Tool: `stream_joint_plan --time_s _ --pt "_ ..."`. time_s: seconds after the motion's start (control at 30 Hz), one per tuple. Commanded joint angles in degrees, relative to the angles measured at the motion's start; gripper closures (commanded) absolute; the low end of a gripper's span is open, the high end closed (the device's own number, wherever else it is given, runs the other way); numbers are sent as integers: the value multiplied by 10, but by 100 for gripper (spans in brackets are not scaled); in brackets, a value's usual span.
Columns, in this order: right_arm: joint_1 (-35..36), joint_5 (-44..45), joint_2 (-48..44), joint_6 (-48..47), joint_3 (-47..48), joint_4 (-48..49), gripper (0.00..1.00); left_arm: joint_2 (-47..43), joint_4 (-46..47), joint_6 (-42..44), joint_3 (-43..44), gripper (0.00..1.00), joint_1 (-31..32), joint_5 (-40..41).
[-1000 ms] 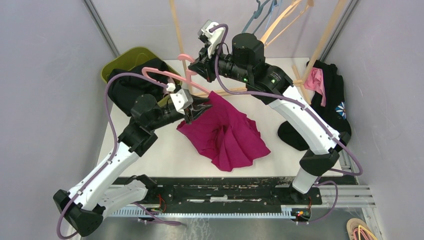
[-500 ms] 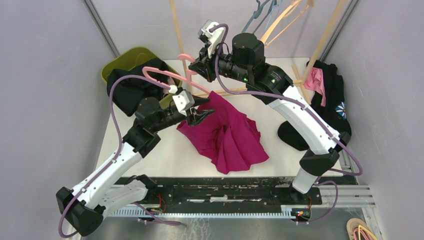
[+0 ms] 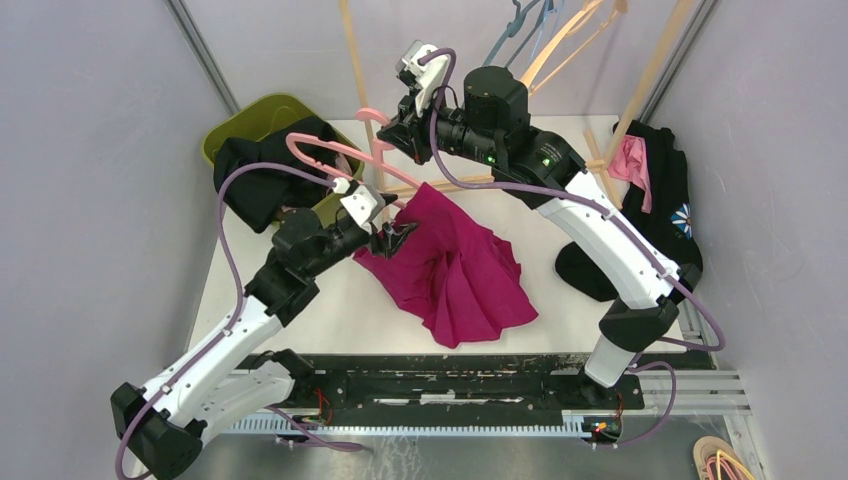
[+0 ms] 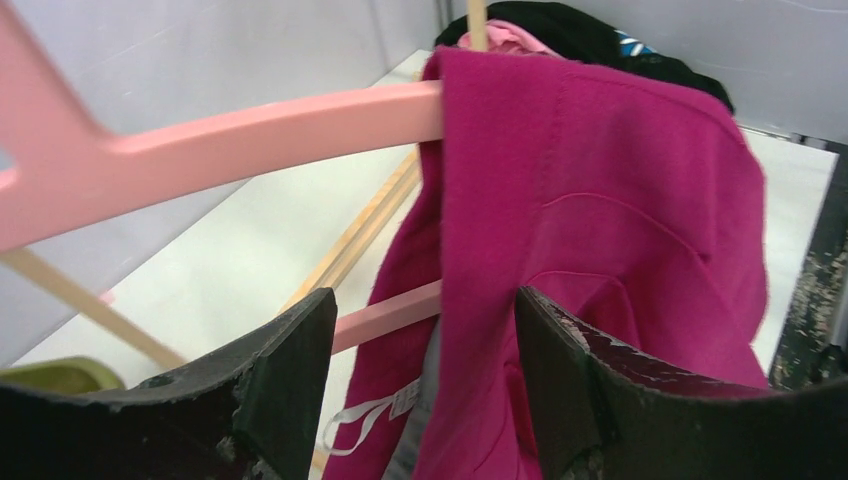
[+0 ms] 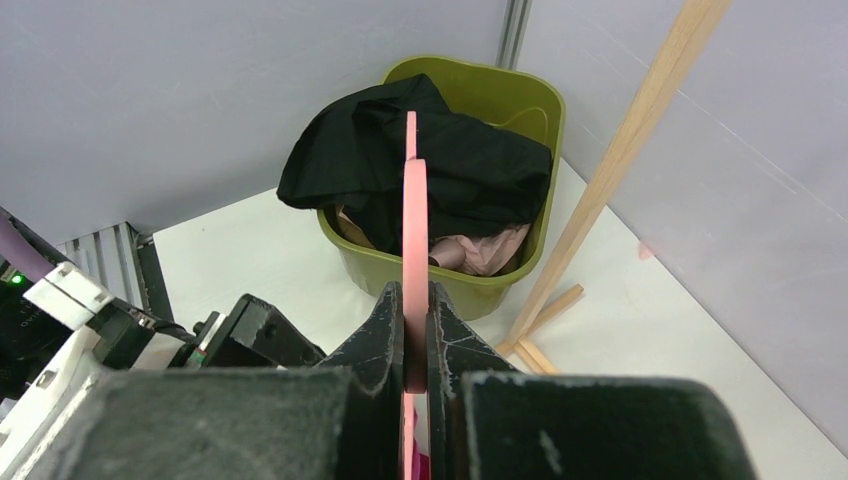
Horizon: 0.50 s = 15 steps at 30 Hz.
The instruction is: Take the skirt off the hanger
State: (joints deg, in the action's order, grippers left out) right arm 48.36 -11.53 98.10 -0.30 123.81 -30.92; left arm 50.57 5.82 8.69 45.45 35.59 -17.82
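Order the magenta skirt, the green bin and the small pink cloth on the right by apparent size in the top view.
1. skirt
2. green bin, partly covered by black clothing
3. pink cloth

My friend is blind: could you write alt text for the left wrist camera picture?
A magenta skirt drapes over a pink hanger, close up between two open black fingers. A white table and wooden rods lie behind.

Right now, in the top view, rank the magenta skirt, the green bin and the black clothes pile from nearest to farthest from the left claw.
1. Magenta skirt: right at the left claw, spreading to its right.
2. Green bin: back-left corner of the table.
3. Black clothes pile: far right edge, beyond the other arm.
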Motion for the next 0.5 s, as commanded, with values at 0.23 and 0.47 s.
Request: stream_joint_plan --time_s 0.23,0.47 --pt "-4 -5 -18 -1 5 43 99 21 58 -19 -12 27 1 23" --pt "-5 1 -20 -2 -1 45 99 27 58 -40 7 67 2 -38"
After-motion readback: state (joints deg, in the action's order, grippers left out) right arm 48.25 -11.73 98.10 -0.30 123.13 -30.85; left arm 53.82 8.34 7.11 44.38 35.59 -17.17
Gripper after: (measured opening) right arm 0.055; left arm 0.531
